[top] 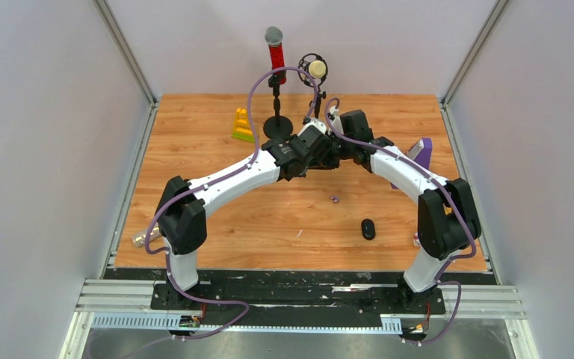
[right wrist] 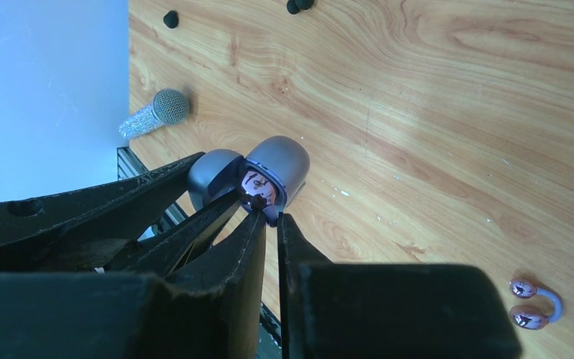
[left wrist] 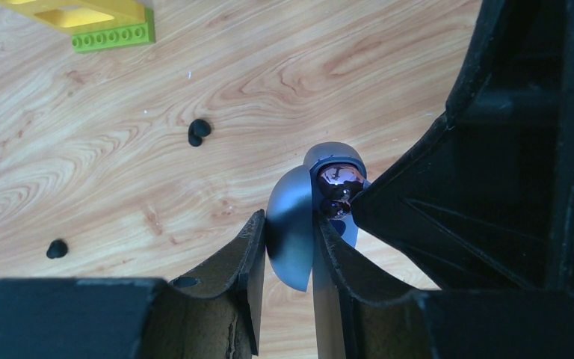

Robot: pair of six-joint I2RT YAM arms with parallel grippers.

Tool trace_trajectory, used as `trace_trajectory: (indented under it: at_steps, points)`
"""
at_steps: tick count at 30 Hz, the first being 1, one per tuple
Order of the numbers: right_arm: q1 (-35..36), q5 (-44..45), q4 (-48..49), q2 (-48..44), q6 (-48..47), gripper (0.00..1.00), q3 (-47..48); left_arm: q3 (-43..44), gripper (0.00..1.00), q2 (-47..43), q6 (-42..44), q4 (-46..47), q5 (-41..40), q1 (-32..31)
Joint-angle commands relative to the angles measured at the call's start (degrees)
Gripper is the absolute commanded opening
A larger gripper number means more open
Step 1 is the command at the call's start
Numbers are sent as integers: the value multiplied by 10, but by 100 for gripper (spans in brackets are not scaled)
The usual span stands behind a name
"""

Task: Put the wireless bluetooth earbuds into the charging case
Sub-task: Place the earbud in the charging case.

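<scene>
Silver microphone (top: 143, 238): you had it lying flat at the left edge of the table (top: 217, 217), beside the left arm's base.
Yellow and green block (top: 242, 125): it stood toward the far left of the wood.
Red microphone (top: 275, 52): it stood upright on its stand at the back, left of centre.
Black earbuds (left wrist: 198, 132): they lay loose on the wood, left of the case in the left wrist view, with a further black piece (left wrist: 57, 248) well apart from them.
Left gripper (left wrist: 290, 221): you had it clamped narrow on the charging case, one finger on each side of its shell.
Charging case (left wrist: 291, 202): grey-blue, lid open, it was held off the table where the two arms met.
Purple earbud (left wrist: 336, 183): shiny, it sat in the open mouth of the case.
Right gripper (right wrist: 270, 215): its fingers stood narrow with a thin gap, tips against the bud; you could not tell whether they pinched it.
Purple pair (right wrist: 534, 303): it lay on the wood in front of the case, slightly to the right.
Black oval (top: 368, 229): it rested near the right arm's base.
</scene>
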Motion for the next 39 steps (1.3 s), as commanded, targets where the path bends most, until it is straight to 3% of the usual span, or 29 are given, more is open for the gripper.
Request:
trace_trajectory:
  at_steps: [1, 22, 39]
  points:
    - [7, -13, 16, -2, 8, 14, 24, 13, 0, -21, -15, 18, -6, 0]
    - [7, -18, 16, -29, -7, 23, 21, 2, 0, -27, -11, 27, -8, -1]
    - [7, -31, 27, -45, -23, 22, 14, -5, 0, -33, -5, 33, -7, -1]
